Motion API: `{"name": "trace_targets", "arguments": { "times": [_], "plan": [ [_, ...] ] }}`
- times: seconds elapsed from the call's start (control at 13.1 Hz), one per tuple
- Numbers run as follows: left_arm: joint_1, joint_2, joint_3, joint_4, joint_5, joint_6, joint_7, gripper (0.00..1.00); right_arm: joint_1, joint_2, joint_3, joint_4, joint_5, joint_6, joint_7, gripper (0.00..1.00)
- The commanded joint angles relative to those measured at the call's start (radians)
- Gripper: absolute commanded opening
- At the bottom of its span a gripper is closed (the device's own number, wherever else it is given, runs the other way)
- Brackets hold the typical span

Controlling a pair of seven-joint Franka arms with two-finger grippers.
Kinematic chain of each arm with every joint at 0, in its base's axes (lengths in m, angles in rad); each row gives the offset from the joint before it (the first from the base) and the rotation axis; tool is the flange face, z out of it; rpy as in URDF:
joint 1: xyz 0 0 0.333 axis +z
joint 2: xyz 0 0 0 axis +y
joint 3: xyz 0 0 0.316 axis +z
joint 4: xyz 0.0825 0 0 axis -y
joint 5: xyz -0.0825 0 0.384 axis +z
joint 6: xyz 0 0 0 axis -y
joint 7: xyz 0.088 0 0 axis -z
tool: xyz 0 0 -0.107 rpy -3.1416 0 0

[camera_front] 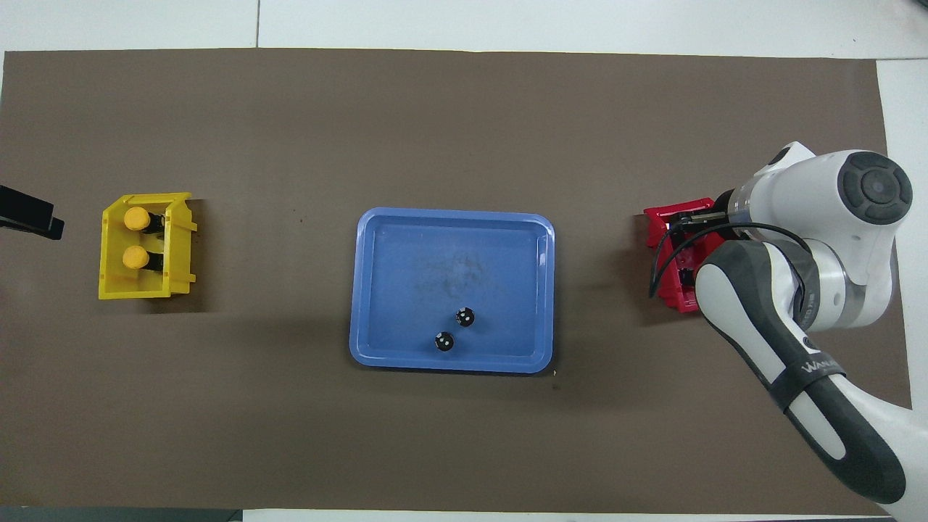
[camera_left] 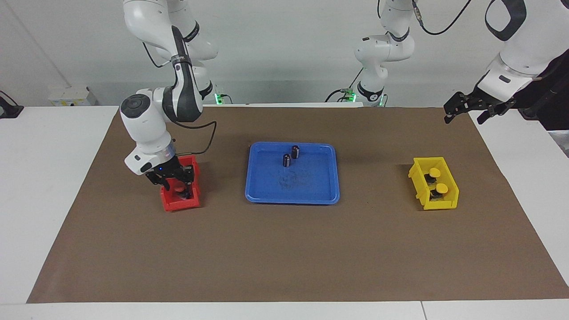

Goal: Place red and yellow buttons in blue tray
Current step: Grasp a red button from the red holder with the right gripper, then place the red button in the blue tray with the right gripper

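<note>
Blue tray (camera_left: 311, 195) flat at mid-table, buttonless. Two yellow buttons (camera_left: 434, 172) upright in the yellow bin (camera_left: 444, 205). One red button (camera_left: 179, 189) visible in the red bin (camera_left: 182, 204).

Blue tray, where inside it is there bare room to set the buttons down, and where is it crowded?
The shallow blue plastic tray is bare across the half farther from the robots and along both short rims. The crowded spot is near the rim closest to the robots, where two small dark capless cylinders stand close together.
</note>
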Motion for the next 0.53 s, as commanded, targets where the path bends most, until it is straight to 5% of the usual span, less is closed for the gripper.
{"name": "trace_targets", "arguments": {
  "times": [0.0,0.46],
  "plan": [
    [0.004,-0.028,0.001,-0.03,-0.01,-0.004,-0.005,1.0,-0.011,-0.015,0.005,-0.047,0.024,0.046,-0.041,0.65],
    [0.004,-0.028,0.001,-0.029,-0.01,-0.004,-0.005,1.0,-0.017,-0.012,0.004,-0.017,0.022,0.005,-0.053,0.31]
  ]
}}
